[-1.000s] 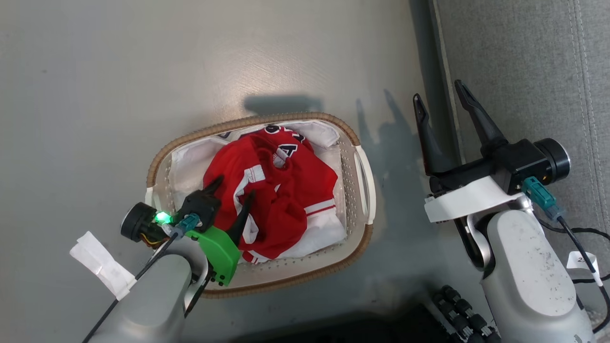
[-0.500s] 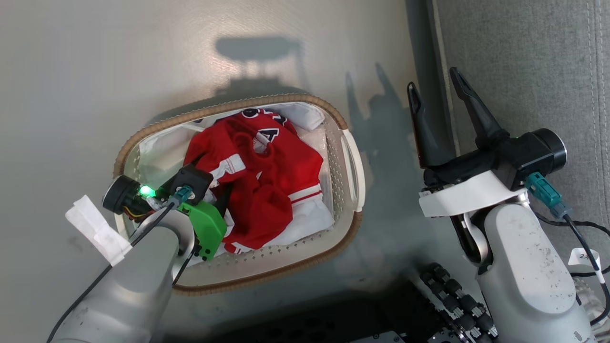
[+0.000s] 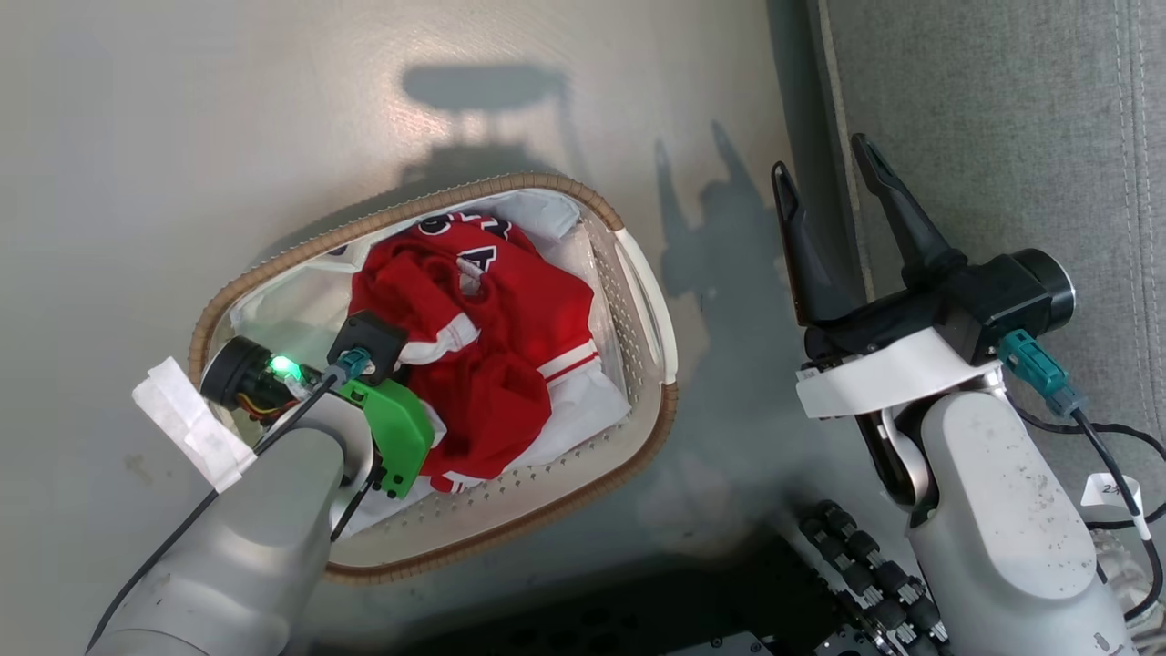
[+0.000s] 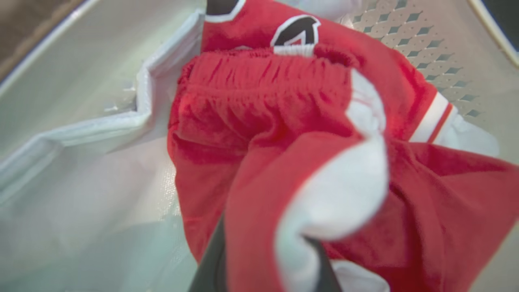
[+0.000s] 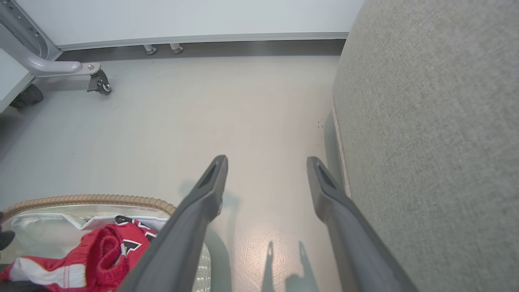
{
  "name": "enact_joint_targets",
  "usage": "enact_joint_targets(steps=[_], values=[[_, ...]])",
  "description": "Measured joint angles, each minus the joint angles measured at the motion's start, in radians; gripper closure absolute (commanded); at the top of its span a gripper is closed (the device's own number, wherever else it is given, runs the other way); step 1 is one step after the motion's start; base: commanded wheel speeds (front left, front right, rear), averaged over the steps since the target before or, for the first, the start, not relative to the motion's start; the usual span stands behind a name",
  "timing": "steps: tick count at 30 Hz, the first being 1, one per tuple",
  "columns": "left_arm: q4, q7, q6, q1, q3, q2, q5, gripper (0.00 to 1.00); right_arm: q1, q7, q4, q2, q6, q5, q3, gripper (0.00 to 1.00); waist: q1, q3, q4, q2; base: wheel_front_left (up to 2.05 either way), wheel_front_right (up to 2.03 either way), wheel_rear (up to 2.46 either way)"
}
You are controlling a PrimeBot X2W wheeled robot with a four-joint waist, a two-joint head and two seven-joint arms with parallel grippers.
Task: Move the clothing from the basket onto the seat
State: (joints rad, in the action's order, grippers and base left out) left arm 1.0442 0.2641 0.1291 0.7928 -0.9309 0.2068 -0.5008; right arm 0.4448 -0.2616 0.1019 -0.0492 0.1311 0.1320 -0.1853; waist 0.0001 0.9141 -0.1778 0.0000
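Observation:
The clothing [image 3: 510,319] is a heap of red garments with white stripes, lying in the oval white basket [image 3: 455,196] with its brown woven rim on the floor. My left gripper [image 3: 424,360] reaches down into the heap. In the left wrist view my left gripper [image 4: 267,259] is shut on a fold of red and white clothing [image 4: 263,121], with the basket wall [image 4: 405,32] behind. My right gripper [image 3: 820,159] hangs open and empty over the floor, beside the grey seat [image 3: 1002,137]. The right wrist view shows that gripper [image 5: 267,161], the seat [image 5: 425,121], the basket [image 5: 89,199] and the clothing [image 5: 105,251].
A white liner [image 3: 583,401] lies under the garments. The robot's dark base [image 3: 638,620] is at the bottom of the head view, and cables [image 3: 1111,446] trail at the right. A wheeled grey frame [image 5: 99,83] stands by the far wall.
My left gripper has closed on the red clothing. The head view has shifted, and the basket now sits further left and turned in the picture. The right gripper stays open.

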Motion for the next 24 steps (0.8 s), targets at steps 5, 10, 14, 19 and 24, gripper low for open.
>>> enact_joint_targets(steps=[5,10,14,19,24], values=[[-0.037,0.000,0.000,-0.009,0.006,0.004,0.004,1.00,0.001,0.000,0.022,0.000,0.000,0.010,-0.008,0.00,0.0000,-0.036,0.003,0.0000,0.00,0.00,0.00],[-0.074,0.000,0.000,-0.051,0.021,0.005,0.006,1.00,0.001,0.000,0.049,0.000,0.000,0.025,-0.019,0.00,0.0000,-0.097,0.004,0.0000,0.00,0.00,0.00],[-0.127,0.000,0.000,-0.098,0.046,0.008,0.010,1.00,-0.004,0.000,0.076,0.000,0.000,0.033,-0.025,0.00,0.0000,-0.162,0.006,0.0000,0.00,0.00,0.00],[-0.199,0.000,0.000,-0.161,0.081,0.013,0.020,1.00,-0.027,0.000,0.111,0.000,0.000,0.037,-0.029,0.00,0.0000,-0.253,0.014,0.0000,0.00,0.00,0.00],[-0.279,0.000,0.000,-0.213,0.127,0.014,0.039,1.00,-0.061,0.000,0.145,0.001,0.000,0.049,-0.016,0.00,-0.0001,-0.353,0.029,0.0000,0.00,0.00,0.00]])
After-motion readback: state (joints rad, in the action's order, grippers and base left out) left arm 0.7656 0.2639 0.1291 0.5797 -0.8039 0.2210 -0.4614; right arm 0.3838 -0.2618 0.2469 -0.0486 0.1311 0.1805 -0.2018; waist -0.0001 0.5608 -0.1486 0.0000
